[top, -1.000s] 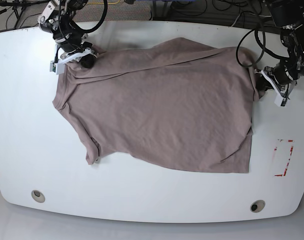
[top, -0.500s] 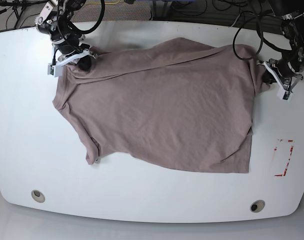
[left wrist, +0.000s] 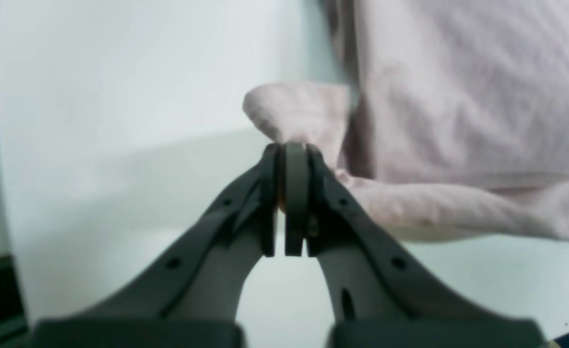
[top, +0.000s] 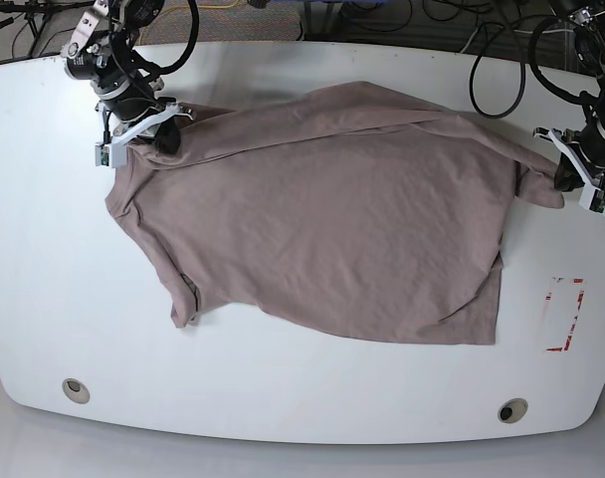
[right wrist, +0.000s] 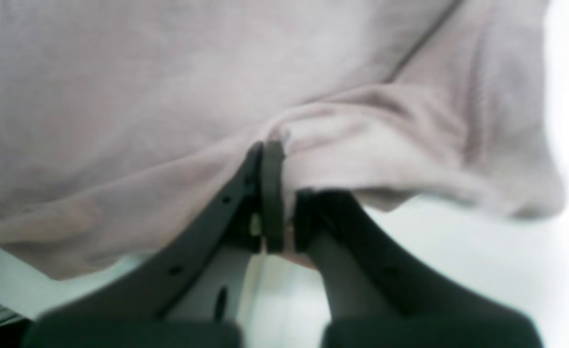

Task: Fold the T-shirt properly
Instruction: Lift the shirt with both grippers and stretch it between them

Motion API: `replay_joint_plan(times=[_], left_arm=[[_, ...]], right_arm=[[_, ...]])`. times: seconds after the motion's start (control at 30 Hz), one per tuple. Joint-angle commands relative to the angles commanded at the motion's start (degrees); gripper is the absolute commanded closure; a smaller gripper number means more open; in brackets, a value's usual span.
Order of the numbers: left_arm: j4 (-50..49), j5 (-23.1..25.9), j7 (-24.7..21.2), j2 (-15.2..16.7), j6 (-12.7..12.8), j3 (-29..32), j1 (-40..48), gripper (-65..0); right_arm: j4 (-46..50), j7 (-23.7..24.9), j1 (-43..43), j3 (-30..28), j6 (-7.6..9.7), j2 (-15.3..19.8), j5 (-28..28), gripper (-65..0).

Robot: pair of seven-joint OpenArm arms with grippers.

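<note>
The mauve-brown T-shirt (top: 322,209) lies spread on the white table (top: 283,398), its top edge drawn out between both arms. At the right side of the base view, my left gripper (top: 566,179) is shut on a stretched corner of the shirt. The left wrist view shows that gripper (left wrist: 289,150) pinching a fold of the fabric (left wrist: 458,96), lifted off the table. My right gripper (top: 153,134) at the far left is shut on the shirt's other top corner. In the right wrist view, cloth (right wrist: 168,96) drapes over this gripper (right wrist: 274,145).
A red-marked rectangle (top: 564,314) sits on the table near the right edge. Two round holes (top: 76,389) (top: 512,410) lie by the front edge. Cables (top: 402,15) run behind the table's far edge.
My left gripper has moved right, away from the shirt's body, pulling its corner out into a point. My right gripper has shifted slightly left. The shirt's top edge is tauter.
</note>
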Motion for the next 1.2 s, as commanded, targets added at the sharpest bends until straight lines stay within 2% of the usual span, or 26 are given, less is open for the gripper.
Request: replay_joint_plan(times=[0.27, 0.37, 0.57, 0.73, 0.97, 1.07, 1.2], left_arm=[[2.0, 0.2, 0.1, 0.2, 0.0, -0.5, -4.6, 0.0], [2.0, 0.2, 0.0, 1.3, 0.0, -0.6, -6.7, 0.0], [2.0, 0.2, 0.0, 2.5, 0.0, -0.2, -12.1, 0.0], [1.9, 0.3, 0.1, 3.5, 0.0, 3.7, -17.2, 0.0], [1.9, 0.3, 0.1, 3.7, 5.6, 9.6, -24.3, 0.0], [1.8, 0.4, 0.1, 3.7, 8.6, 12.0, -28.7, 0.0], [1.0, 0.4, -0.3, 3.7, 11.8, 14.9, -34.2, 0.0]], right_arm=[[0.0, 0.4, 2.6, 0.3, 0.00, 2.8, 0.0, -0.2], [-0.2, 1.8, 4.3, 0.3, 0.00, 3.6, -0.3, -0.2], [-0.5, 3.3, 8.4, 0.3, 0.00, 7.5, -0.3, -0.2], [-2.8, 3.3, 13.4, 0.2, 0.09, 10.3, -0.3, -0.2], [-8.4, 3.3, 21.4, -0.2, 0.18, 15.8, -0.1, -0.2], [-12.0, 3.3, 26.5, -1.9, 1.85, 18.5, -0.1, -0.2], [-17.8, 3.4, 33.5, -5.0, 3.08, 22.6, -0.2, -0.2]])
